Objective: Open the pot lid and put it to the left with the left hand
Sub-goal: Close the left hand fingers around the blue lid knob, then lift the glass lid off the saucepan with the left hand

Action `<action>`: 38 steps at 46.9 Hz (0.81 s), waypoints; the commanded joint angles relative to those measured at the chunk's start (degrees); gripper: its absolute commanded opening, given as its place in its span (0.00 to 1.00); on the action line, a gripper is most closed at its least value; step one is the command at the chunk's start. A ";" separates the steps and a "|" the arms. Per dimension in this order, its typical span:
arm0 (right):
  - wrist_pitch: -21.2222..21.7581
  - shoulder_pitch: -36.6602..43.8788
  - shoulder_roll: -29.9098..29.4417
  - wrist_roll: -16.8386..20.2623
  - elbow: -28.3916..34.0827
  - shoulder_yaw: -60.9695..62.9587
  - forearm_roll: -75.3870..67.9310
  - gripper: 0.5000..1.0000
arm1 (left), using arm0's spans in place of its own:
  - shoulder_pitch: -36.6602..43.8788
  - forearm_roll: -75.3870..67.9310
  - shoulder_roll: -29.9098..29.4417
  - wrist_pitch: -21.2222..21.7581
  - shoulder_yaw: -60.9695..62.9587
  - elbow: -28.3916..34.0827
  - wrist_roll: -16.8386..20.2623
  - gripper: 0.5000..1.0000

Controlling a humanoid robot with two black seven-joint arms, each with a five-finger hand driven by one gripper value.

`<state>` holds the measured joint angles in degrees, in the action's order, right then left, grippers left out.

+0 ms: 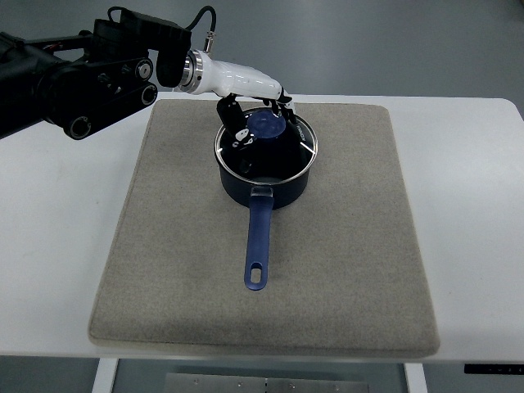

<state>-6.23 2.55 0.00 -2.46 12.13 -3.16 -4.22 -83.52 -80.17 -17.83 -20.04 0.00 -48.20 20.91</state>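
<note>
From my seat I see the left hand point(255, 115), white-shelled with black fingers, reaching in from the upper left on its black arm point(74, 78). Its fingers point(237, 135) are curled down over the round blue knob point(266, 125) of the glass pot lid with a metal rim point(282, 151). They are still part open around the knob, though I cannot tell whether they touch it.

The lid sits directly beneath the hand, on top of the dark blue saucepan point(264, 184); I cannot tell whether it is seated flat or lifted slightly. The saucepan's long blue handle point(259, 241) points away from the hand, toward me, ending in a hanging slot.

Pot and lid rest on a grey felt-like rectangular mat point(352, 246), which lies on the white table point(467, 205).
</note>
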 commanded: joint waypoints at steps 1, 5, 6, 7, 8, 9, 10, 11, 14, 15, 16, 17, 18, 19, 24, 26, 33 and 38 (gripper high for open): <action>-0.01 0.00 0.00 0.00 0.00 0.00 0.00 0.83 | -0.07 0.01 -0.01 0.00 0.00 0.04 0.00 0.53; -0.01 0.00 0.00 0.00 0.00 0.00 0.00 0.83 | -0.07 -0.08 -0.01 0.00 0.00 0.04 0.00 0.44; -0.01 0.00 0.00 0.00 0.00 0.09 0.00 0.83 | -0.15 -0.08 -0.01 0.00 0.00 -0.05 0.00 0.41; -0.01 0.00 0.00 0.00 0.00 0.00 0.00 0.83 | -0.15 -0.08 -0.01 0.00 0.00 -0.05 0.00 0.40; -0.01 0.00 0.00 0.00 0.00 0.00 0.00 0.83 | -0.15 -0.08 -0.01 0.00 0.00 -0.05 0.00 0.37; -0.01 0.00 0.00 0.00 0.00 0.00 0.00 0.83 | -0.07 -0.16 -0.01 0.00 0.09 -0.05 0.00 0.33; -0.01 0.00 0.00 0.00 0.00 0.00 0.00 0.83 | -0.07 -0.34 0.08 0.00 0.00 -0.05 0.00 0.33; -0.01 0.00 0.00 0.00 0.00 0.00 0.00 0.83 | -0.15 -0.69 0.08 0.00 0.00 -0.14 0.00 0.32; -0.01 0.00 0.00 0.00 0.00 0.00 0.00 0.83 | -0.07 -2.01 0.08 0.00 0.00 -0.31 0.00 0.20; -0.01 0.00 0.00 0.00 0.00 0.00 0.00 0.83 | -0.07 -2.36 0.08 0.00 0.00 -0.31 0.00 0.17; -0.01 0.00 0.00 0.00 0.00 0.00 0.00 0.83 | -0.07 -2.62 0.08 0.00 0.00 -0.31 0.00 0.15; -0.01 0.00 0.00 0.00 0.00 0.00 0.00 0.83 | -0.07 -2.80 0.08 0.00 0.00 -0.31 0.00 0.11; -0.01 0.00 0.00 0.00 0.00 0.00 0.00 0.83 | -0.07 -2.89 0.08 0.00 0.00 -0.31 0.00 0.08; -0.01 0.00 0.00 0.00 0.00 0.00 0.00 0.83 | -0.07 -2.98 0.08 0.00 0.00 -0.31 0.00 0.05; -0.01 0.00 0.00 0.00 0.00 0.00 0.00 0.83 | -0.24 -3.24 0.08 0.00 0.00 -0.31 0.00 0.00; -0.01 0.00 0.00 0.00 0.00 0.00 0.00 0.83 | -0.24 -3.33 0.08 0.00 0.00 -0.31 0.00 0.00; -0.01 0.00 0.00 0.00 0.00 0.00 0.00 0.83 | -0.42 -3.33 0.08 0.00 -0.09 -0.40 0.00 0.00; -0.01 0.00 0.00 0.00 0.00 0.09 0.00 0.83 | -0.42 -3.24 0.08 0.00 -0.09 -0.49 0.00 0.00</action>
<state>-6.24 2.55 0.00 -2.46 12.13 -3.15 -4.22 -83.93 -83.50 -17.75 -20.04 -0.08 -48.64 20.91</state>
